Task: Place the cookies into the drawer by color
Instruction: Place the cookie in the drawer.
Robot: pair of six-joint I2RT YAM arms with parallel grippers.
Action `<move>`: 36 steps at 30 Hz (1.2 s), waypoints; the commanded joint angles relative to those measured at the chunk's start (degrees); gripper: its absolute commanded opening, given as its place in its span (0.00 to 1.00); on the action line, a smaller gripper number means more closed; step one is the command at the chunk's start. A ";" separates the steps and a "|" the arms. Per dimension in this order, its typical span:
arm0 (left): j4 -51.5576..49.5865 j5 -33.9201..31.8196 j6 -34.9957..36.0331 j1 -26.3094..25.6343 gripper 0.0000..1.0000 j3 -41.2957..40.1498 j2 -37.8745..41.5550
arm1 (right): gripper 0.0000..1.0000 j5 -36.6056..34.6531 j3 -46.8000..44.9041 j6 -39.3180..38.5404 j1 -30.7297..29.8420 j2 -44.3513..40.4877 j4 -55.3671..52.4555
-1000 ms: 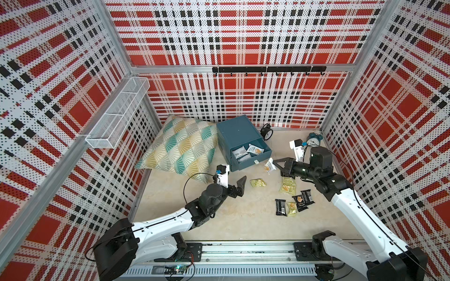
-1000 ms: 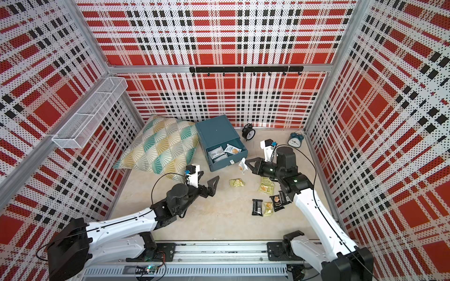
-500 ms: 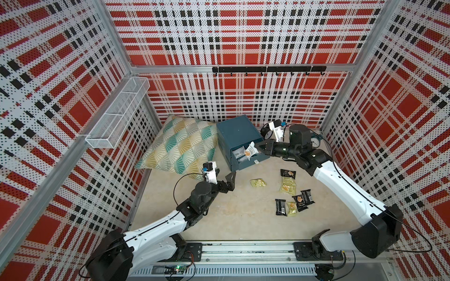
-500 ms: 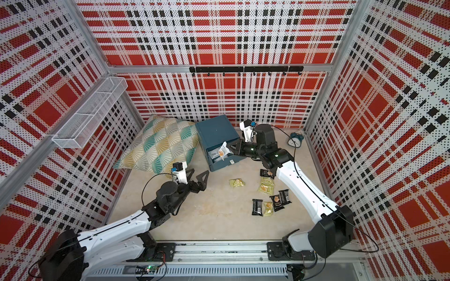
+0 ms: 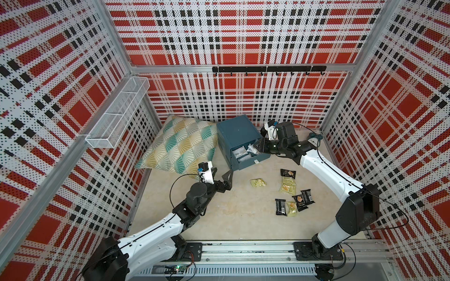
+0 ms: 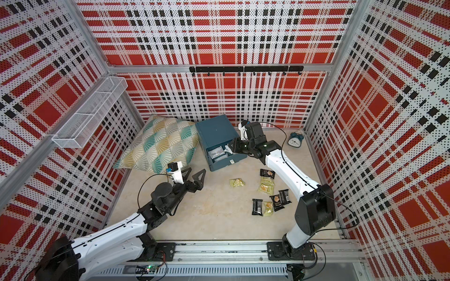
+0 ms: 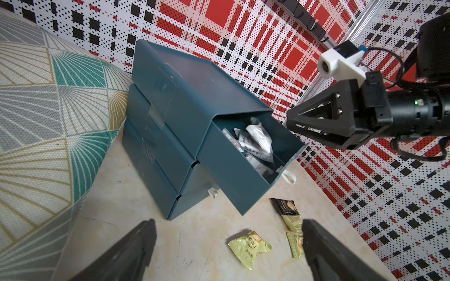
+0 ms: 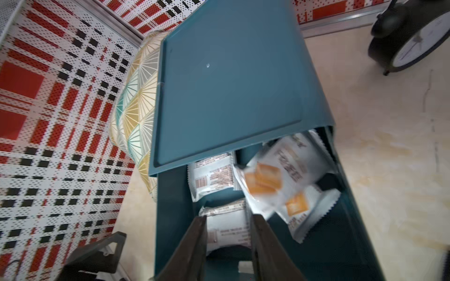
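Cabinet: dark teal-blue box-shaped cabinet of three stacked drawers, at the back of the beige tabletop, just beside the patterned pillow.
Top drawer: pulled out, several white-silver flat packets lying inside.
Right gripper: above the open top drawer, jaws parted a little, nothing between them.
Loose packet: one white packet with orange cookie print, blurred, just beyond the right fingertips, over the other white ones.
Left gripper: jaws spread wide, empty, hovering over the tabletop in front of the pillow, apart from the cabinet.
Cookies outside: pale yellow-green packets and black packets flat on the tabletop in front of the cabinet; one yellow-green alone, the rest in loose groups, some touching.
Other: small blue alarm clock in the back corner.
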State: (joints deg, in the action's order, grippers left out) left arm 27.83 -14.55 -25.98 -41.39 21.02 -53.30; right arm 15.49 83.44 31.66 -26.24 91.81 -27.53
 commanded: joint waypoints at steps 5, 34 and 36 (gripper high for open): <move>-0.85 1.85 -1.21 0.69 0.99 0.83 1.22 | 0.39 -3.72 -5.78 -3.67 0.22 -6.67 -0.54; -35.92 29.38 -10.92 25.22 0.97 50.34 -28.60 | 0.46 0.66 -37.41 2.68 -0.55 -22.53 20.29; -39.92 29.12 -9.00 26.37 0.97 55.33 -32.38 | 0.45 0.57 -37.84 3.80 -1.04 -21.67 22.52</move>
State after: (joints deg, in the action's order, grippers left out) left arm -1.80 12.67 -38.74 -16.16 71.50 -82.39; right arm 15.25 46.04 32.99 -26.48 70.50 -11.51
